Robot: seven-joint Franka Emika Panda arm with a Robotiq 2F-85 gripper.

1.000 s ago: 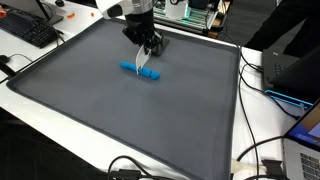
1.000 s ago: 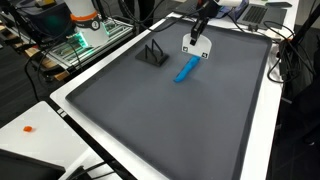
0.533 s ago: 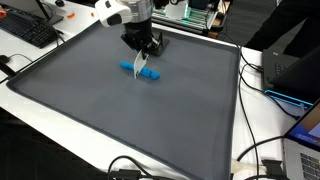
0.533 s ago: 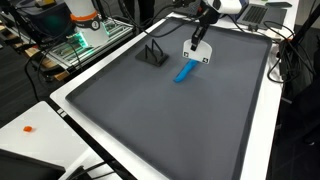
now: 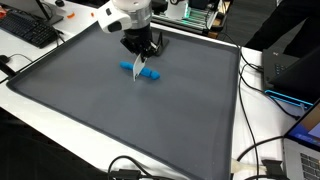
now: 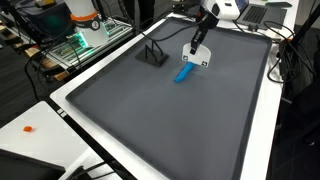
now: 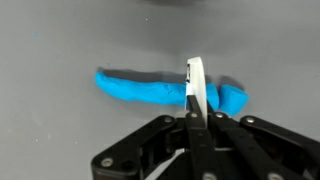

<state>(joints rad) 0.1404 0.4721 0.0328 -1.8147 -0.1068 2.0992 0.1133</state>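
Grey mat (image 5: 100, 120) on lab desk.
Pincer (image 7: 196, 120): clamped tight on a thin white blade (image 7: 196, 82), edge down.
Blue strip (image 7: 140, 88): flat on the mat, just beneath the pincer, crosswise to the blade.
Handling: likely best with the blade upright, square to the strip, with no sideways drag.

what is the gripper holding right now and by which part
A thin white flat piece, pinched at its top end between the shut fingers of the gripper. The rest hangs down over the blue object on the mat.
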